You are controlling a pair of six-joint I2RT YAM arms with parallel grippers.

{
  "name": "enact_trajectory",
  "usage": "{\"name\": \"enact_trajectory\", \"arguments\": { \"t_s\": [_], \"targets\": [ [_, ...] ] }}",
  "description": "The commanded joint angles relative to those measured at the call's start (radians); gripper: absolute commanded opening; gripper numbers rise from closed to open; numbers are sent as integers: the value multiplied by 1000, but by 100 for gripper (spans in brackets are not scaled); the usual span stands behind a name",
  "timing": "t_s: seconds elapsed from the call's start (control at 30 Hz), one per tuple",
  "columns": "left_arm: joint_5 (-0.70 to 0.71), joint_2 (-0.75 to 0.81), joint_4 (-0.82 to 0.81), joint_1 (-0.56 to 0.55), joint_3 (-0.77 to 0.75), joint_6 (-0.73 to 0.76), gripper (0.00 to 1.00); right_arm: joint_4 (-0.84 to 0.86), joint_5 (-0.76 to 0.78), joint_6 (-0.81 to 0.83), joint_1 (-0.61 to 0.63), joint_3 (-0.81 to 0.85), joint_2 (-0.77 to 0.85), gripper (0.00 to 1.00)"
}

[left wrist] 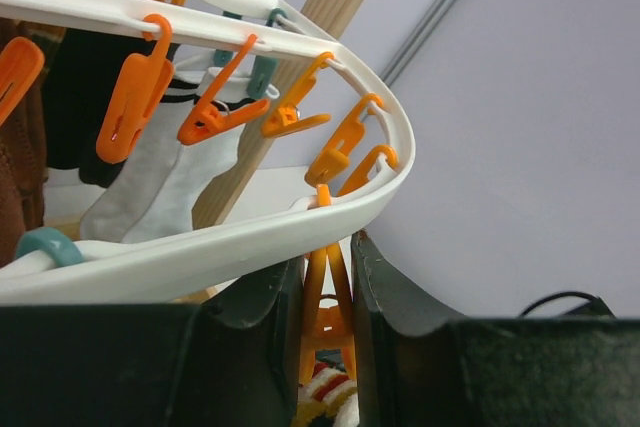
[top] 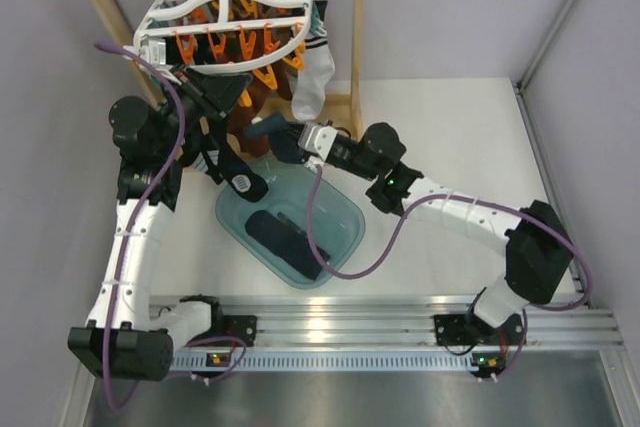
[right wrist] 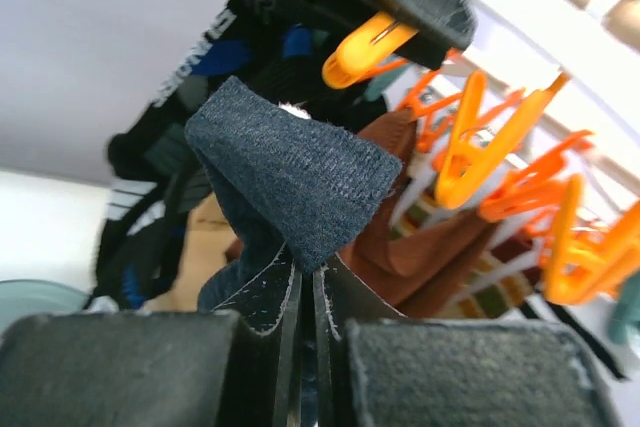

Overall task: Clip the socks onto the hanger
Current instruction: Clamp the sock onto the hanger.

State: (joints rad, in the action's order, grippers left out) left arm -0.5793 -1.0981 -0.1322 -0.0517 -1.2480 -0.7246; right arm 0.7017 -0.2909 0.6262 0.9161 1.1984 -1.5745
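The white lattice hanger (top: 235,7) hangs from a wooden rack, with orange clips dangling under it; its rim also shows in the left wrist view (left wrist: 200,247). My left gripper (top: 222,97) is up under its front rim, shut on one orange clip (left wrist: 325,297) between its fingers (left wrist: 385,307). My right gripper (right wrist: 308,292) is shut on a navy sock (right wrist: 285,172), held up just below that clip (right wrist: 365,47). In the top view the right gripper (top: 290,140) holds the sock (top: 263,132) right of the left gripper. More dark socks (top: 285,232) lie in the bin.
A teal translucent bin (top: 345,212) sits on the table between the arms. Brown socks (top: 255,107) and a white sock with dark stripes (top: 310,77) hang from the hanger. The rack's wooden post (top: 357,37) stands behind them. Grey walls lie left and right.
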Motion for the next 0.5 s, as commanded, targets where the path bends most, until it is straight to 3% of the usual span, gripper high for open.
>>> {"name": "enact_trajectory", "arguments": {
  "t_s": [0.0, 0.13, 0.47],
  "targets": [
    [-174, 17, -142, -7, 19, -82, 0, -83, -235, -164, -48, 82, 33, 0],
    [-226, 7, -218, -7, 36, -153, 0, -149, -330, -177, -60, 151, -4, 0],
    [-278, 0, -307, -7, 50, -237, 0, -195, -396, -212, -57, 319, -117, 0]
  ]
}}
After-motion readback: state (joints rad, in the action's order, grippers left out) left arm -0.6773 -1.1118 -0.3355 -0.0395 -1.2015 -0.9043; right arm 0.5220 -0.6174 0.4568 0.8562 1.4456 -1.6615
